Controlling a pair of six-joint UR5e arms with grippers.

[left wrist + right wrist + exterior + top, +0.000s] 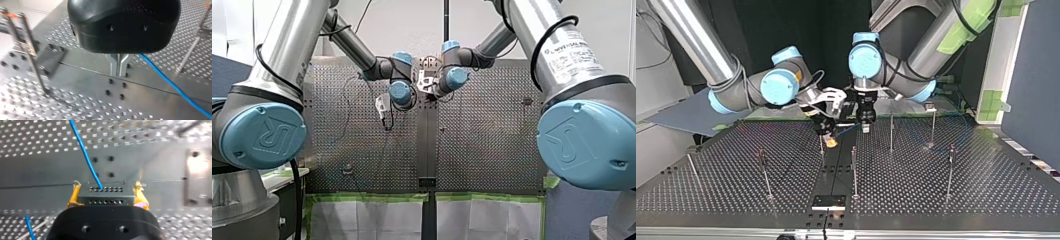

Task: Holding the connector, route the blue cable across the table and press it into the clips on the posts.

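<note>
In the right wrist view my right gripper [107, 195] has its yellow pads [74, 195] shut on a grey connector [106, 195] with rows of small holes. The blue cable [85, 152] leaves the connector's top and runs away over the perforated table. In the top view that gripper [828, 136] hangs low by a thin post [822, 147] near the middle. My left gripper [866, 124] hangs just beside it. Its metal fingers [115, 67] are shut together with nothing between them, and the blue cable [170, 82] passes beside them.
Several thin upright posts [854, 170] [891, 132] [951, 170] [765, 172] stand across the table. A black plate [828, 201] lies at the near middle edge of the top view. Green tape [362, 197] lines the table's edge in the front view.
</note>
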